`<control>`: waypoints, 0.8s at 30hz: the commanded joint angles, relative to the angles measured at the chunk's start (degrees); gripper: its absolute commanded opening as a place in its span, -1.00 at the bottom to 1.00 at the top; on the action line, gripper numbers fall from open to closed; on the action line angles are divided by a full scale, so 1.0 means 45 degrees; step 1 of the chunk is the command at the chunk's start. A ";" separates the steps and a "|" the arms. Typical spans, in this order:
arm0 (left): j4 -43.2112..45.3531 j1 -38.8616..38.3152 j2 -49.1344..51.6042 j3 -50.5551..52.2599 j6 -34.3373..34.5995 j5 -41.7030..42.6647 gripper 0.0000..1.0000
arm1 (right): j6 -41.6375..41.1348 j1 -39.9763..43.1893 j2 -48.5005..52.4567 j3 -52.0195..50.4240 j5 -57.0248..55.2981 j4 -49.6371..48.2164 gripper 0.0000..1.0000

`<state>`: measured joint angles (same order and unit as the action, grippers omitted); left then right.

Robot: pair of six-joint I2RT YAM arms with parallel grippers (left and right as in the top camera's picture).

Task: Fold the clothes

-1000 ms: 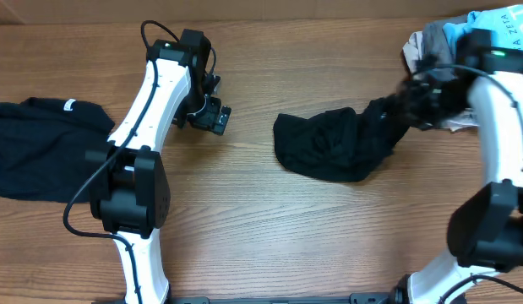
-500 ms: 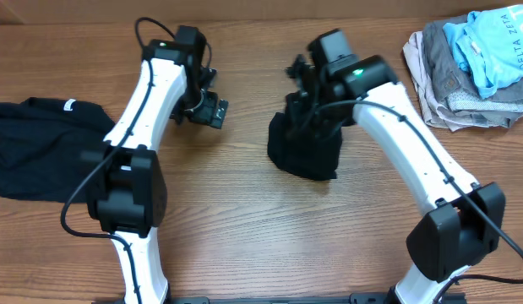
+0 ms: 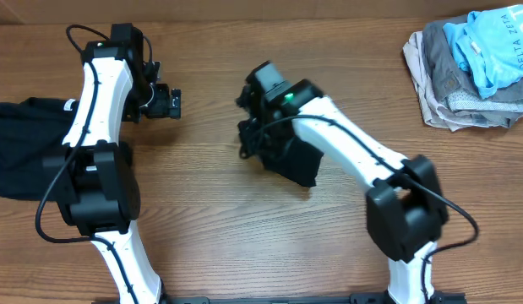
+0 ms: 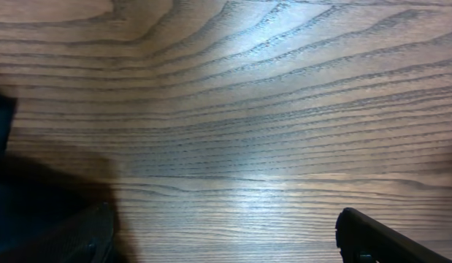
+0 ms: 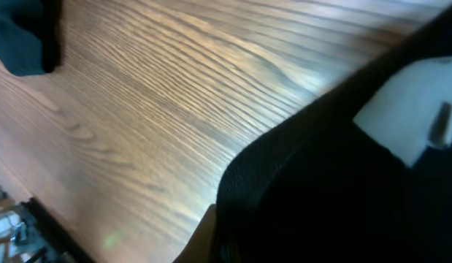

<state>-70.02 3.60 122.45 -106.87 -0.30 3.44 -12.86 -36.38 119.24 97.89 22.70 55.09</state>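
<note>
Overhead, the right gripper [image 3: 254, 133] seems clamped on a bunched black T-shirt [image 3: 293, 159] at mid-table, its wrist view filled with dark fabric. The left gripper [image 3: 166, 103] hovers, fingers spread wide, over the wooden table [image 3: 244, 236], near a second black T-shirt [image 3: 24, 156] lying at the left edge.

Bright overhead glare streaks the table [image 4: 269, 109]; wrist views soft.

Overhead top-down; wrist views near table [image 3: 210, 221]
</note>
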 commanded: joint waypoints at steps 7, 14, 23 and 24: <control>0.0296 -0.0049 -0.0073 -0.0219 0.0165 0.0413 0.99 | 0.0141 -0.0782 0.1239 -0.0015 0.0136 -0.1190 -0.70; 0.0296 -0.0049 -0.0073 -0.0219 0.0160 0.0437 1.00 | 0.0189 -0.0291 0.1098 0.1224 -0.0029 0.0039 -0.25; 0.0393 -0.0049 -0.0068 -0.0219 0.0146 0.0432 1.00 | 0.0573 0.0845 0.0928 0.6334 -0.0049 0.4877 -0.15; 0.0393 -0.0049 -0.0068 -0.0219 0.0146 0.0432 0.99 | 0.0563 0.1015 0.0928 0.6844 -0.0053 0.5450 -0.12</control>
<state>-68.49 3.46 122.43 -106.87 -0.10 4.51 -11.09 -33.04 124.88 123.02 22.39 77.03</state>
